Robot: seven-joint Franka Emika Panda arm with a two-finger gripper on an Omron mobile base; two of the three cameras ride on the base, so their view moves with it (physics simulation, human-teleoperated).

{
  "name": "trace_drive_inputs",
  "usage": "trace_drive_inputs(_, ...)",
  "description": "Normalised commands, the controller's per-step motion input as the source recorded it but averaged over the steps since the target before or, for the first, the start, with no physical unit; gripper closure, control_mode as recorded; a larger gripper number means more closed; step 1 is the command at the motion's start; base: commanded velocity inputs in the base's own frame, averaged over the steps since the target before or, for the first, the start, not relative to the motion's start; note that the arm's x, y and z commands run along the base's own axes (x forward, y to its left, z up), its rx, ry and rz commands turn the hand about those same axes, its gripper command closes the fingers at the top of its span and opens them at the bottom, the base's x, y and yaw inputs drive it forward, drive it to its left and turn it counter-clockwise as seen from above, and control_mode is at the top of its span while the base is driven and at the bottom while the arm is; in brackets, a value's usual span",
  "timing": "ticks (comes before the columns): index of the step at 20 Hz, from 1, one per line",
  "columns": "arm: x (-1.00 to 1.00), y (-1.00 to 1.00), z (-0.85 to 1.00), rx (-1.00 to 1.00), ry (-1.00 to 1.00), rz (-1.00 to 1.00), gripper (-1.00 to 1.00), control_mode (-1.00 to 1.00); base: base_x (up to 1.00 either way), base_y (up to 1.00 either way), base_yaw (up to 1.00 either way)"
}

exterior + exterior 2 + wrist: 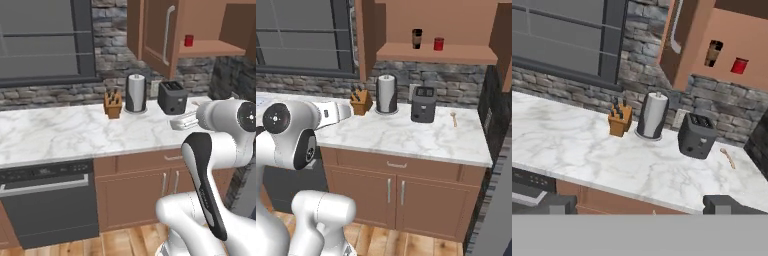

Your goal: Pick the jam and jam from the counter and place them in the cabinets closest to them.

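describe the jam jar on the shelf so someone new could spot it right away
Find the open reddish-brown wall cabinet above the marble counter, over the toaster. On its wooden shelf board stand two small things side by side but apart. The jam jar is the right-hand one: short, squat and red all over, while its neighbour, the cup, is taller and dark brown.

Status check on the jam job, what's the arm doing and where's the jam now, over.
Gripper open, empty, hanging back from the counter. One red jam jar on the open cabinet shelf beside a dark cup. No second jar seen on the counter. Nothing blocking.
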Motion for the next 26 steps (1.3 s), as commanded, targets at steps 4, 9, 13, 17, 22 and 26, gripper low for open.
trace_drive_inputs(4,0.0,0.0,0.0,0.0,0.0,0.0,-1.0,1.0,-0.23,0.65,0.0)
trace_drive_inputs(9,0.0,0.0,0.0,0.0,0.0,0.0,-1.0,1.0,-0.24,0.56,0.0)
trace_drive_inputs(13,0.0,0.0,0.0,0.0,0.0,0.0,-1.0,1.0,-0.2,0.61,0.0)
trace_drive_inputs(17,0.0,0.0,0.0,0.0,0.0,0.0,-1.0,1.0,-0.18,0.67,0.0)
trace_drive_inputs(22,0.0,0.0,0.0,0.0,0.0,0.0,-1.0,1.0,-0.21,0.71,0.0)
trace_drive_inputs(26,0.0,0.0,0.0,0.0,0.0,0.0,-1.0,1.0,-0.24,0.72,0.0)
